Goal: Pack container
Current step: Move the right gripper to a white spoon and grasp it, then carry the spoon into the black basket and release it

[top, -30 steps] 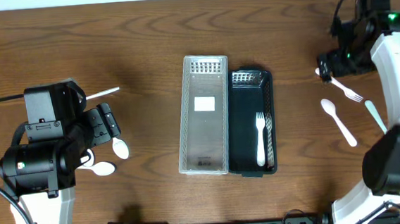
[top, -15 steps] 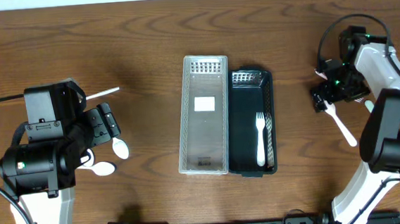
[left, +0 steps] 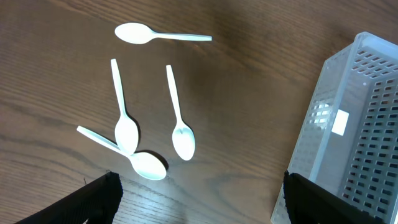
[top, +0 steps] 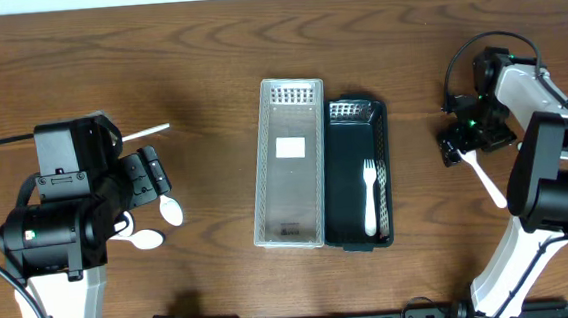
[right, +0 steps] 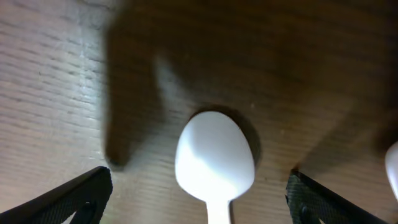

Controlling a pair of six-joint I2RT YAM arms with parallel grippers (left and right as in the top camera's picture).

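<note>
A clear perforated container (top: 289,164) stands mid-table beside a black container (top: 357,174) that holds a white fork (top: 370,193). My right gripper (top: 461,147) is open and low over the bowl of a white spoon (top: 486,180). In the right wrist view the spoon bowl (right: 214,158) lies between the open fingers (right: 199,199), not touched. My left gripper (top: 150,178) is open and empty above several white spoons (top: 170,209). They show in the left wrist view (left: 177,112), with the clear container (left: 348,124) to the right.
The right arm (top: 541,111) covers the table at the far right. A sliver of another white piece (right: 393,163) shows at the right wrist view's edge. One spoon handle (top: 147,133) sticks out behind the left arm.
My right arm has swung from the back right corner down and to the left, and now sits low over the spoon's bowl. The left arm and both containers have not moved.
</note>
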